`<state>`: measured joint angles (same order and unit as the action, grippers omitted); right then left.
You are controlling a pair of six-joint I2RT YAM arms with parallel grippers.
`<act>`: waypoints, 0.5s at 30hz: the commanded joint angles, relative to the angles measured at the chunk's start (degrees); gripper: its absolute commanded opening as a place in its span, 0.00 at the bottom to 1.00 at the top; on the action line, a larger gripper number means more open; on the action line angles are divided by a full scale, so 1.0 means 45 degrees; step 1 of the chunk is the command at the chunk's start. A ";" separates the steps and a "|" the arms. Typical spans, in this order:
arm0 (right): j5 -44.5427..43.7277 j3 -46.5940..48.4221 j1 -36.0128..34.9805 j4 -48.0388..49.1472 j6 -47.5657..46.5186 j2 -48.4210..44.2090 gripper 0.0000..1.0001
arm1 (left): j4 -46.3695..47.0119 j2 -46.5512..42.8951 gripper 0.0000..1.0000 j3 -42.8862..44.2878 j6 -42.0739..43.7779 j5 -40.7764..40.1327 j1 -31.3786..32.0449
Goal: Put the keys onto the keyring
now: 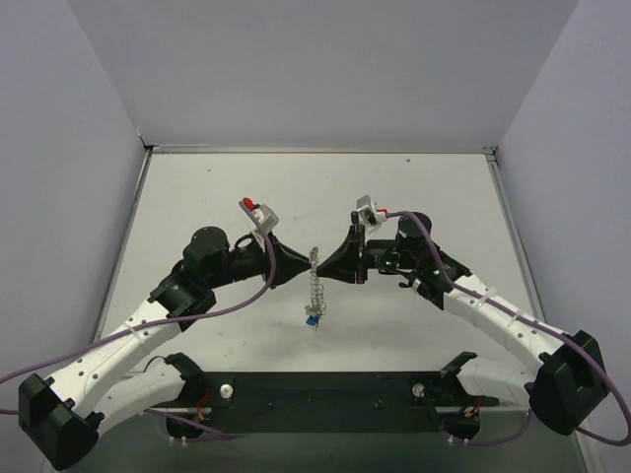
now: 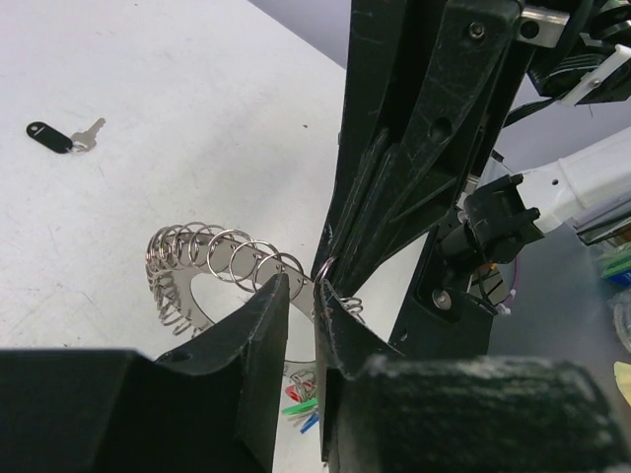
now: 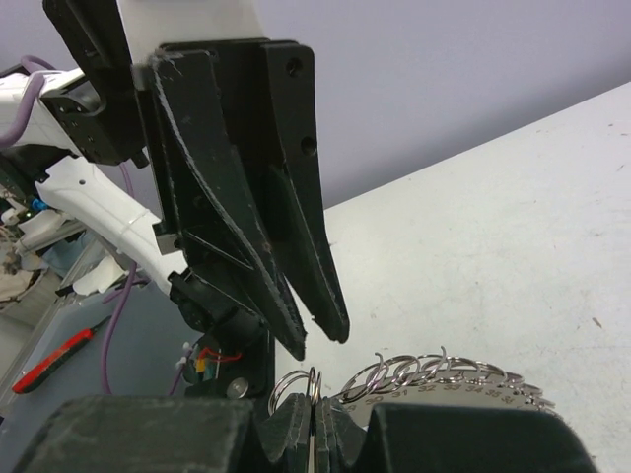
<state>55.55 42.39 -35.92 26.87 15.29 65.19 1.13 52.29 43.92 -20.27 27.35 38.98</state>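
The keyring hangs edge-on between both grippers, above the table, like a small spring. It is a silvery plate with many small wire loops. My right gripper is shut on its rim beside one small loop. My left gripper faces it from the other side; its fingertips stand slightly apart with nothing between them, right at the ring's edge. Red, green and blue keys dangle under the ring. A black-headed key lies alone on the table.
White table with grey walls on three sides. The arms' black base bar runs along the near edge. The right arm's wrist and cables crowd the space just behind the ring.
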 commanded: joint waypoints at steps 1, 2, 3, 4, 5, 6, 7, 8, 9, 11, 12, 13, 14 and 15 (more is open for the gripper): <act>-0.0137 0.0248 0.0131 0.1489 0.0020 -0.0521 0.00 | 0.0590 -0.0137 0.26 -0.0092 0.0306 -0.0161 -0.0030; -0.0157 0.0248 0.0131 0.1489 0.0059 -0.0521 0.00 | 0.0609 -0.0117 0.26 -0.0131 0.0286 -0.0141 -0.0030; -0.0176 0.0267 0.0112 0.1489 0.0079 -0.0502 0.00 | 0.0725 -0.0136 0.25 -0.0112 0.0286 -0.0064 -0.0010; -0.0196 0.0267 0.0131 0.1489 0.0079 -0.0502 0.00 | 0.0804 -0.0059 0.26 -0.0151 0.0228 0.0014 0.0009; -0.0215 0.0267 0.0131 0.1489 0.0079 -0.0483 0.00 | 0.0901 -0.0039 0.27 -0.0170 0.0208 0.0150 0.0009; -0.0273 0.0267 0.0131 0.1470 0.0098 -0.0482 0.00 | 0.1076 0.0000 0.30 -0.0190 0.0208 0.0423 0.0029; -0.0371 0.0267 0.0131 0.1431 0.0118 -0.0463 0.00 | 0.1175 0.0020 0.32 -0.0229 0.0169 0.0561 0.0048; -0.0468 0.0228 0.0150 0.1431 0.0118 -0.0482 0.00 | 0.1253 0.0020 0.33 -0.0287 0.0188 0.0697 0.0106; -0.0547 0.0189 0.0151 0.1431 0.0137 -0.0540 0.00 | 0.1312 0.0020 0.34 -0.0288 0.0208 0.0950 0.0126; -0.0684 0.0150 0.0189 0.1450 0.0157 -0.0580 0.00 | 0.1312 0.0020 0.35 -0.0346 0.0344 0.1108 0.0224; -0.0742 0.0131 0.0209 0.1489 0.0215 -0.0580 0.00 | 0.1312 0.0020 0.35 -0.0366 0.0383 0.1225 0.0243; -0.0762 0.0092 0.0248 0.1547 0.0254 -0.0580 0.00 | 0.1274 0.0001 0.35 -0.0366 0.0442 0.1323 0.0263; -0.0743 0.0091 0.0268 0.1664 0.0293 -0.0580 0.00 | 0.1273 -0.0019 0.35 -0.0385 0.0462 0.1575 0.0263; -0.0665 0.0072 0.0306 0.1742 0.0410 -0.0561 0.00 | 0.1293 -0.0038 0.35 -0.0424 0.0481 0.1732 0.0263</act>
<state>52.18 42.35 -35.33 27.27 16.49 64.69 3.88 52.45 42.11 -19.44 30.59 39.81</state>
